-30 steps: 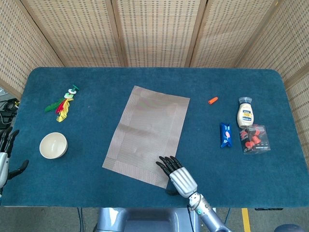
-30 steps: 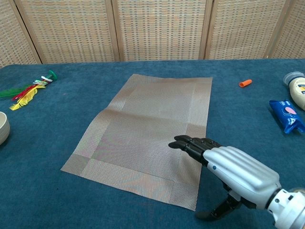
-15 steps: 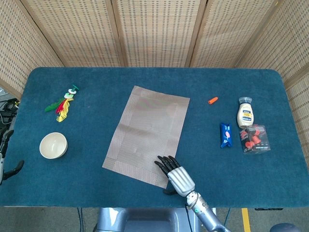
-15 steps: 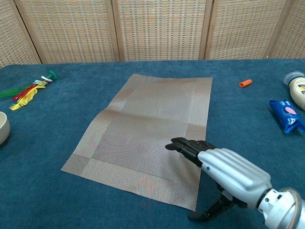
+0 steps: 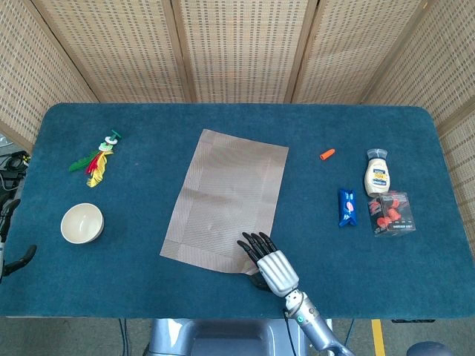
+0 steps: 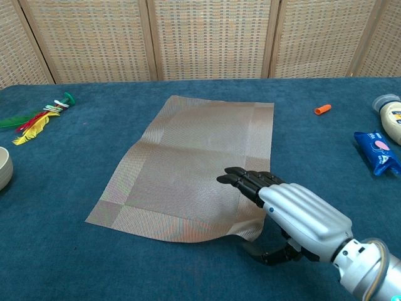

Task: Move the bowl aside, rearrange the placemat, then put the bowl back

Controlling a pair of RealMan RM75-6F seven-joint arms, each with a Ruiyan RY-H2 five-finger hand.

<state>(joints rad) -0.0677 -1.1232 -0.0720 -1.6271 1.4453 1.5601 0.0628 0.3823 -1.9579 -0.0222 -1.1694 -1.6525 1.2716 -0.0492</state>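
The placemat (image 6: 194, 166) lies mid-table, its near right corner lifted but not yet pinched by the right hand (image 6: 294, 216), thumb beneath, fingers on top. It appears thin, light and floppy; corner grips suit it. The bowl (image 5: 82, 222) sits near the left edge, apparently rigid. The left hand (image 5: 9, 241), barely visible, appears empty and spread.

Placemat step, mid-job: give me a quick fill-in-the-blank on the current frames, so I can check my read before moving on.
1. The right hand is closing on the near-right corner of the ____.
2. The bowl sits on the blue table, to the ____ of the placemat and apart from it.
3. The near-right corner is ____ off the table.
4. The orange cap lies to the placemat's ____.

Missing words: placemat; left; lifted; right
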